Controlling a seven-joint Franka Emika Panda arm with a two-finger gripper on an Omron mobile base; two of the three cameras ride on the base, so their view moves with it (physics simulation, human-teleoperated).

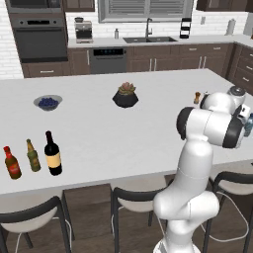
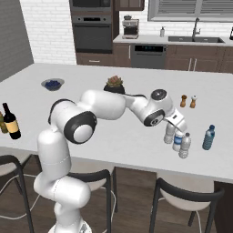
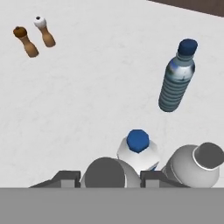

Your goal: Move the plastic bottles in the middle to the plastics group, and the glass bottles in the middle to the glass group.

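My gripper (image 3: pixel 108 179) points down at the right end of the island, its fingers (image 3: pixel 65 179) pressed on both sides of the plain greyish bottle (image 3: pixel 107 173). That bottle (image 2: pixel 169 133) hangs just above the counter under the gripper (image 2: pixel 172 129). Right beside it are the blue-labelled, blue-capped bottle (image 3: pixel 139 151) (image 2: pixel 178 141) and another clear greyish bottle (image 3: pixel 197 166) (image 2: pixel 184 145). The teal-blue bottle (image 3: pixel 176 83) (image 2: pixel 208 137) stands a little apart. At the far left, the black wine bottle (image 1: pixel 53 154) stands next to the olive-green bottle (image 1: pixel 33 155) and the red-labelled brown bottle (image 1: pixel 12 163).
Two small shakers (image 2: pixel 183 101) (image 3: pixel 30 43) stand behind the plastic bottles. A potted plant (image 1: pixel 125 95) and a bowl of blueberries (image 1: pixel 48 102) sit farther back on the white island counter (image 1: pixel 123 138). Dark stools (image 1: pixel 133 197) line its front edge.
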